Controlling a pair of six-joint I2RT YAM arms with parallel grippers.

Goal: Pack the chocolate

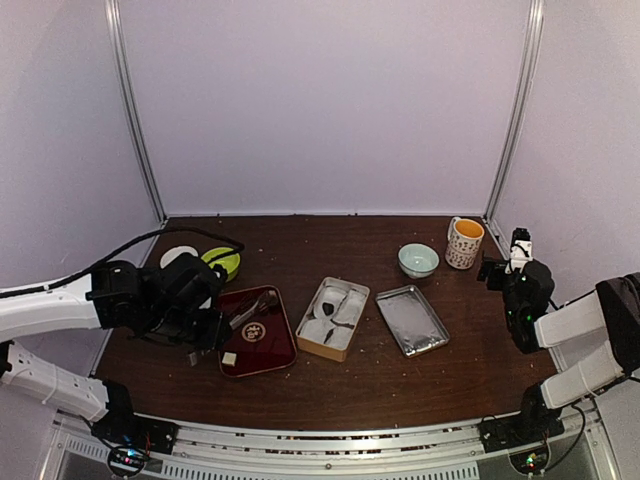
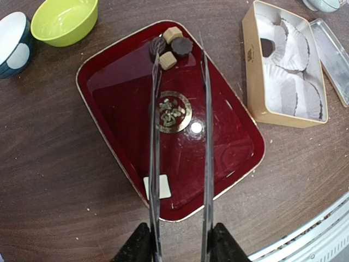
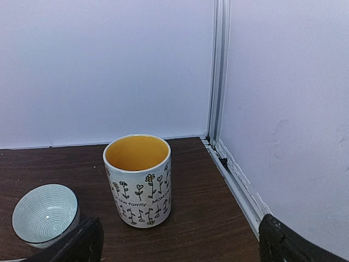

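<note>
Left pincer (image 2: 180,53) apart, tips straddling chocolate (image 2: 181,46) in far corner of tray (image 2: 122,109), rim just beyond; open floor behind. Right pincer (image 3: 180,240) apart.

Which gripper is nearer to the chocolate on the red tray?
Left. The left gripper hovers over the red tray, its open fingers pointing at the chocolate in the tray's corner. The right gripper is far off, by the mug.

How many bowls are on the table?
3. A lime-green bowl and a navy-and-white bowl sit together at the left, beyond the red tray; a pale blue bowl stands beside the mug at the right.
</note>
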